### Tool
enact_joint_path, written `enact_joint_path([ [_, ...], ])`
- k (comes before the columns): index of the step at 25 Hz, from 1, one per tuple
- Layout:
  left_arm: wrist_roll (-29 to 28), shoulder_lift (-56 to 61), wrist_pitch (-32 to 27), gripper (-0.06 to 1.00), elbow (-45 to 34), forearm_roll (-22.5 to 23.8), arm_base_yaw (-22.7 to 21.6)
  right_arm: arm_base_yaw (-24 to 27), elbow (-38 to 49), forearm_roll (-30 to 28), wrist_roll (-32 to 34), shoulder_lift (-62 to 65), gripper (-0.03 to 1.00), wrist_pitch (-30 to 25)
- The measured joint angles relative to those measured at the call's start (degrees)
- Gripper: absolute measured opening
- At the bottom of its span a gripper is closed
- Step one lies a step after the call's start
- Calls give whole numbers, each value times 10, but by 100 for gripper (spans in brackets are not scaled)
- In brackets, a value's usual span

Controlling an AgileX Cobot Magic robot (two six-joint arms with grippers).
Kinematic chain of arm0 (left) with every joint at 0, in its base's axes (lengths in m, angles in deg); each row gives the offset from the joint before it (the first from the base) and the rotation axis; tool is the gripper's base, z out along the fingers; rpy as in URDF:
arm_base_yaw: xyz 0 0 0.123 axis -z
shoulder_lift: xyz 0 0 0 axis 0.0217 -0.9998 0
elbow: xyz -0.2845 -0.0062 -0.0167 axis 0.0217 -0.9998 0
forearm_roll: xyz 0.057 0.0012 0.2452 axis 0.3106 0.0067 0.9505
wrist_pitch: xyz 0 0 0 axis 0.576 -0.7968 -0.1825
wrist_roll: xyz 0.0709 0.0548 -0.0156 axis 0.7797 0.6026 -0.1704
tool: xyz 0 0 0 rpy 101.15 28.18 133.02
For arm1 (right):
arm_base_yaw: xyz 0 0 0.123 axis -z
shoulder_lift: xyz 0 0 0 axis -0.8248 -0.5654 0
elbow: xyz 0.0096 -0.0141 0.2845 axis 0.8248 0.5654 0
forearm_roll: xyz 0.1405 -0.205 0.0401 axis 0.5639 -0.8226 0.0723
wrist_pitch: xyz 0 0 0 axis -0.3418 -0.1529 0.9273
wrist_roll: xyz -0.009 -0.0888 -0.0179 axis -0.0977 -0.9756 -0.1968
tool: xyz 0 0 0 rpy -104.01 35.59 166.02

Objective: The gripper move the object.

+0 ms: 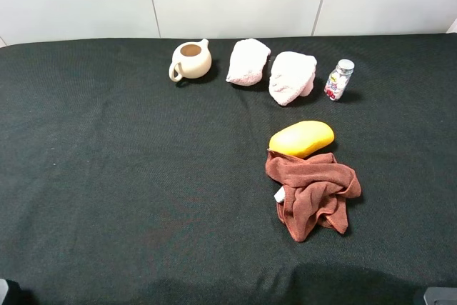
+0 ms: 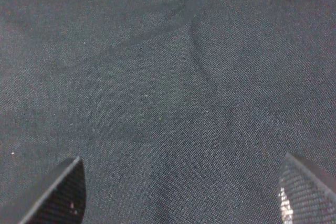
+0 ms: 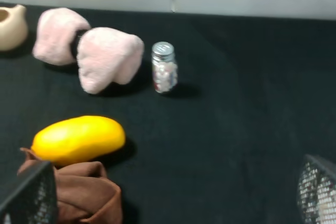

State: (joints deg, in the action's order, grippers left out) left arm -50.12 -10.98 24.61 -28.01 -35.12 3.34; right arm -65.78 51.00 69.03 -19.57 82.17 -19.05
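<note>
Bottle (image 1: 339, 79) stands upright beside a white cloth (image 1: 292, 76). Both grippers (image 2: 178, 195) (image 3: 173, 195) spread wide, grasping nothing, well apart from it.

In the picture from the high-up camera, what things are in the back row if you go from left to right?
Cream ceramic teapot → first fluffy pale pink rolled towel → second fluffy pale pink rolled towel → small clear bottle with silver cap.

You see a dark, near-black woven tabletop (image 1: 107, 176). The bottle (image 1: 339, 79) is clear with a silver-grey cap and a white label printed red-pink. The teapot (image 1: 191, 59) is cream, the mango (image 1: 301, 138) yellow, the crumpled cloth (image 1: 314, 192) rust-brown, and the two plush pieces (image 1: 248, 61) pale pink-white.
</note>
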Motion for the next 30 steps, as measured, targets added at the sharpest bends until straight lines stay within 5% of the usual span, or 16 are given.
enact_joint_path([
  [24, 0, 0, 0, 73, 0, 0, 0, 0, 44, 48, -50, 39, 69, 14],
  [30, 0, 0, 0, 73, 0, 0, 0, 50, 44, 49, -49, 39, 69, 14],
])
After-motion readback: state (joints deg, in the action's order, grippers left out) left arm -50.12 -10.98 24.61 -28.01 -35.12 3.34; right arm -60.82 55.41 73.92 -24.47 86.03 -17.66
